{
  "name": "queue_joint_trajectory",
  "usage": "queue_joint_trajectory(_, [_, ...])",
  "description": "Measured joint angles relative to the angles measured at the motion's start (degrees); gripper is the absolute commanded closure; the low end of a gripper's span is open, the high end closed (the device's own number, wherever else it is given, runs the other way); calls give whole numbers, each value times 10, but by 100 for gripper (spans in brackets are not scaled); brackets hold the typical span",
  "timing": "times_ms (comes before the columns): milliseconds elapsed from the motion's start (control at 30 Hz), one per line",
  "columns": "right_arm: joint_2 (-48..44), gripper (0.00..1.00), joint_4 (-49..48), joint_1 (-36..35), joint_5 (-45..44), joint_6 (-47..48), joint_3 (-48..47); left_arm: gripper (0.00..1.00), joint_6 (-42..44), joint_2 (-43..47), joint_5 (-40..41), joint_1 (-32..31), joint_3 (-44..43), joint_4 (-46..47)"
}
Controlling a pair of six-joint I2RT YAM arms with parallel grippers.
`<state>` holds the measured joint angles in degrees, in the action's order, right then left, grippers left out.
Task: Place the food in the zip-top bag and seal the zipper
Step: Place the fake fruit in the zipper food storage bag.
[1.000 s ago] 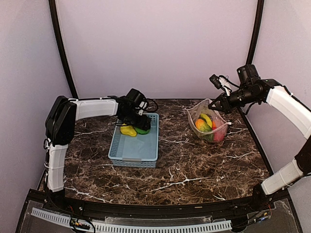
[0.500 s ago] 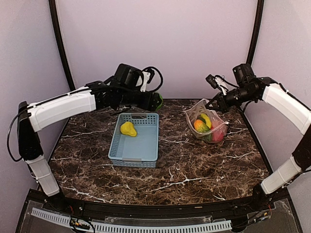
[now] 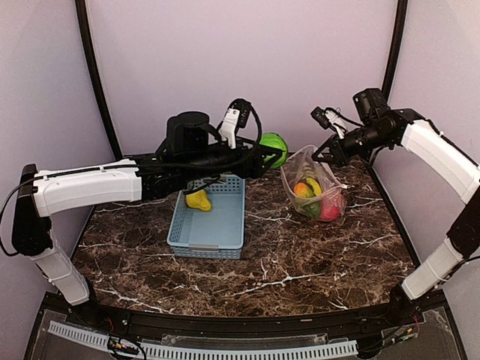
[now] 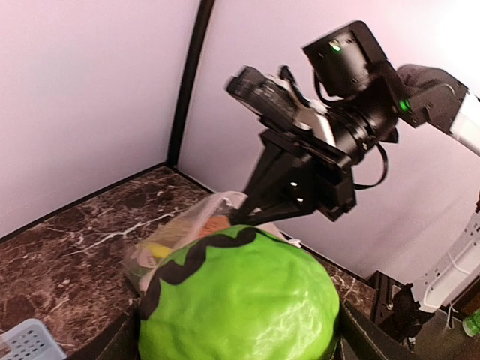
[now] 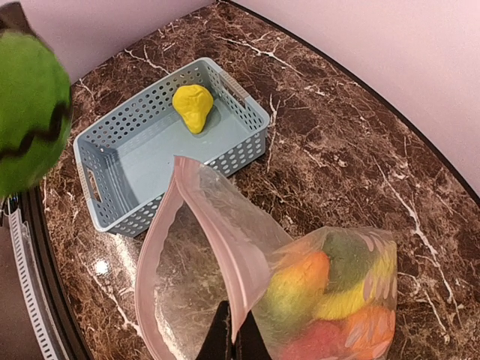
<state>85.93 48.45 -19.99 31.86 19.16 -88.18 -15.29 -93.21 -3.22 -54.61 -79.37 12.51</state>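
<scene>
My left gripper (image 3: 268, 152) is shut on the striped green melon (image 3: 274, 148) and holds it in the air just left of the zip-top bag (image 3: 311, 184). The melon fills the lower middle of the left wrist view (image 4: 240, 300). My right gripper (image 3: 324, 153) is shut on the bag's pinkish zipper strip (image 5: 225, 232) and holds the mouth open. Inside the bag lie an orange (image 5: 300, 281), a green pepper (image 5: 349, 255), a yellow banana (image 5: 352, 300) and a pink-red ball (image 5: 319, 341). A yellow pear (image 3: 198, 199) sits in the light blue basket (image 3: 208, 234).
The basket stands left of centre on the dark marble table (image 3: 300, 255). Black frame posts (image 3: 94, 67) rise at the back corners. The purple walls close in on three sides.
My left arm has lifted the melon out of the basket and carried it right, up to the bag's mouth. My right gripper has pulled the bag's edge slightly up and left.
</scene>
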Motion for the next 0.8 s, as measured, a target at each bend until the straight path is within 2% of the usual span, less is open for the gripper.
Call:
queue_joint_trajectory(267, [21,100,16,-3,-2,-8,-32,46,-3,-96,-16,-58,-65,39])
queue_joint_trajectory(600, [26,100,28,-4,-6,-20,-52,45,38,-187,136,-82,-141,9])
queue_joint_trajectory(733, [22,100,34,-4,-3,-27,-54,37,43,-226,168,-82,-190,-23])
queue_joint_trajectory(800, [16,100,40,-4,-2,-30,-54,27,42,-246,186,-82,-219,-42])
